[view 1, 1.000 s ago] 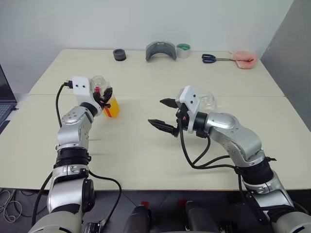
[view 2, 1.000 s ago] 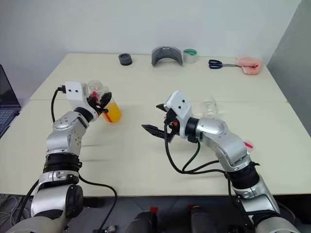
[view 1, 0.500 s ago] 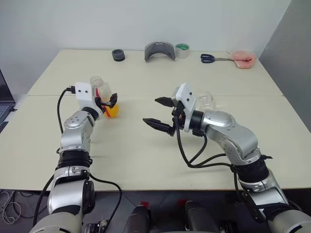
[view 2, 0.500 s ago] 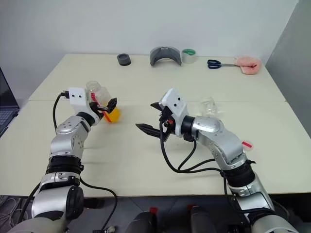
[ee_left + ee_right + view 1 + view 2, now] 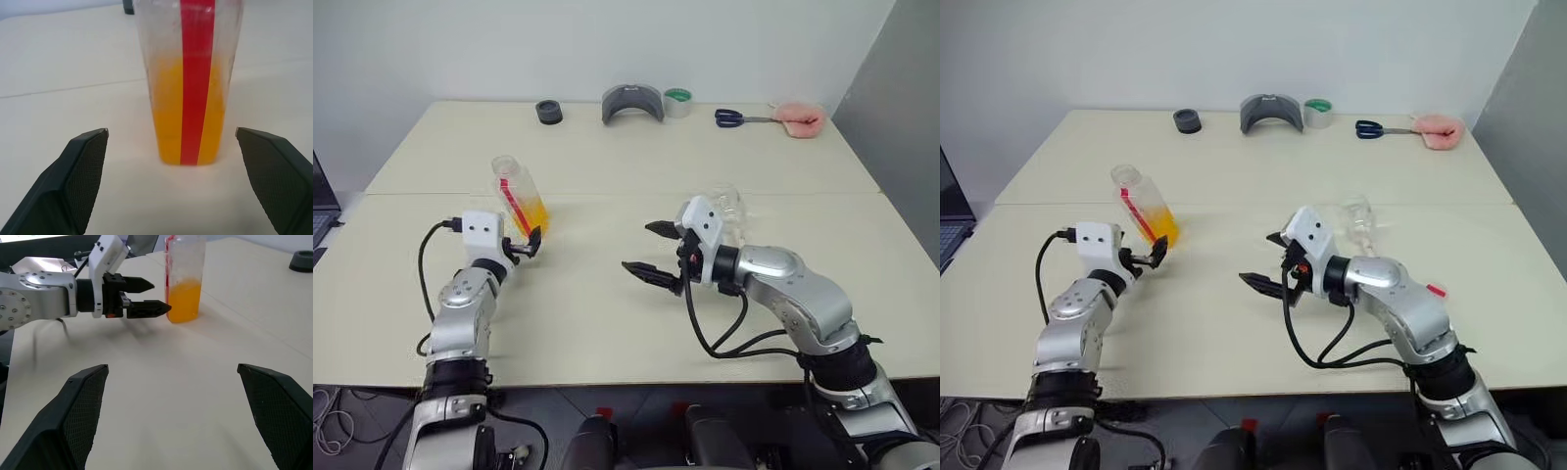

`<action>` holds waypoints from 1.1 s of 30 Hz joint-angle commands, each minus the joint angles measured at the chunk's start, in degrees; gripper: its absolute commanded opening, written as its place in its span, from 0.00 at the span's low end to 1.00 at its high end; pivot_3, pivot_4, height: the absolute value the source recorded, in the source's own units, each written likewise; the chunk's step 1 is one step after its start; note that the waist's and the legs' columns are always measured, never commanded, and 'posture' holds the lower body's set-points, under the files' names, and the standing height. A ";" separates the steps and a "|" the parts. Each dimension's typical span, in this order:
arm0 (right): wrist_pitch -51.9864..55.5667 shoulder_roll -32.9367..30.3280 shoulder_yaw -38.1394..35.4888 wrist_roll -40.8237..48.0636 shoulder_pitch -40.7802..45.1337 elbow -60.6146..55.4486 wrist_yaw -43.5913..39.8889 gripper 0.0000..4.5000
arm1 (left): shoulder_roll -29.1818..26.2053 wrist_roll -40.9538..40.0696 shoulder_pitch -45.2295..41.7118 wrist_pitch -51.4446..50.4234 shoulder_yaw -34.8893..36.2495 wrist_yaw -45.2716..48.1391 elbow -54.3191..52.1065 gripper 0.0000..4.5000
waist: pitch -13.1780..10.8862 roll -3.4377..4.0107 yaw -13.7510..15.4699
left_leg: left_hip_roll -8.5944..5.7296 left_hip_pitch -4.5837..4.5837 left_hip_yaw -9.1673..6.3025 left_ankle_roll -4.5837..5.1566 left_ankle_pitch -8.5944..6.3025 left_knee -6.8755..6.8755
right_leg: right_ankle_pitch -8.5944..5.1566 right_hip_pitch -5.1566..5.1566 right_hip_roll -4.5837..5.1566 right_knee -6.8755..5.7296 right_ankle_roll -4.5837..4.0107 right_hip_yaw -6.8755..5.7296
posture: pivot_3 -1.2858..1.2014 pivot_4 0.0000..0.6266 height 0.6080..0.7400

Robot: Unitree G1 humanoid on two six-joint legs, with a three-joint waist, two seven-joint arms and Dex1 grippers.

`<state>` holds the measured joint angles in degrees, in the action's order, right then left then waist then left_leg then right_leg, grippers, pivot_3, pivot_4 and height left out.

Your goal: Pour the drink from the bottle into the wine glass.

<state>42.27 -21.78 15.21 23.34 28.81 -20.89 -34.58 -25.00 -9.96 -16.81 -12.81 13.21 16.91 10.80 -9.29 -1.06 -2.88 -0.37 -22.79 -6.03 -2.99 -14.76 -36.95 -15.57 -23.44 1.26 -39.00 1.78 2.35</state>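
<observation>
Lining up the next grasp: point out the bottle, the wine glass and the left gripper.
bottle (image 5: 519, 199), left eye view, on its red label stripe.
wine glass (image 5: 1358, 214), right eye view, on its clear bowl.
left gripper (image 5: 171, 161), left wrist view, midway between its open fingertips.

Even, diffuse light falls from above on the pale cream table, bright and free of glare. Soft, faint shadows lie beneath the silver robot arms. In the left wrist view, the small clear plastic bottle with its red stripe and orange-yellow drink looks slightly soft, while the black gripper fingers loom large and sharp at the edges.
</observation>
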 commanded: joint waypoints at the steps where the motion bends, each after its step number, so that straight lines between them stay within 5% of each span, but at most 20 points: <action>1: 0.90 0.21 -2.66 0.30 -2.58 -4.70 2.55 1.00 | -1.63 -1.10 4.42 0.74 -1.20 4.83 -7.87 1.00 | 0.00 0.00 0.08 | 0.00 -0.01 0.00 0.00 0.00 0.00 | 0.00 0.00 0.01 0.00 0.00 -0.01 | 0.52 0.24 1.00; 6: 7.72 0.40 -13.24 3.05 -5.63 -10.30 10.25 1.00 | -6.43 -4.70 10.99 0.12 -4.86 17.70 -16.63 1.00 | -0.01 0.01 0.30 | 0.01 -0.01 0.04 0.00 0.00 0.02 | 0.00 0.02 0.01 0.02 0.00 0.00 | 0.52 0.24 1.00; 12: 26.50 -5.45 -22.12 4.30 5.58 -3.38 15.57 1.00 | -10.47 -8.07 7.31 -2.03 -11.12 30.25 -20.56 1.00 | -0.02 0.03 0.49 | -0.02 0.05 0.26 0.01 -0.01 0.02 | -0.01 0.07 -0.04 0.02 0.00 0.03 | 0.52 0.24 1.00; 20: 30.93 -15.87 -10.52 0.70 23.19 23.76 5.30 1.00 | -10.87 -7.00 -1.75 1.62 -19.15 41.22 -18.63 1.00 | -0.05 0.07 -0.30 | 0.00 0.10 0.42 0.05 -0.02 0.07 | -0.02 0.09 -0.08 0.05 -0.02 0.11 | 0.52 0.24 1.00; 33: 27.39 -9.93 2.24 -6.63 37.00 57.90 -6.87 1.00 | -10.24 -6.48 -4.67 4.44 -21.34 46.35 -17.96 1.00 | -0.07 0.10 -0.46 | 0.01 0.05 0.41 0.09 -0.04 0.03 | -0.02 0.04 -0.09 0.03 -0.03 0.10 | 0.52 0.24 1.00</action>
<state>71.80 -31.69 16.87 18.35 63.77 34.73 -39.68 -35.13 -16.51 -20.75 -9.48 -8.11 63.07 -5.78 -9.36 -0.96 -3.34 -0.36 -22.74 -5.62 -2.91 -14.80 -36.92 -15.59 -23.40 1.17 -38.98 1.75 2.46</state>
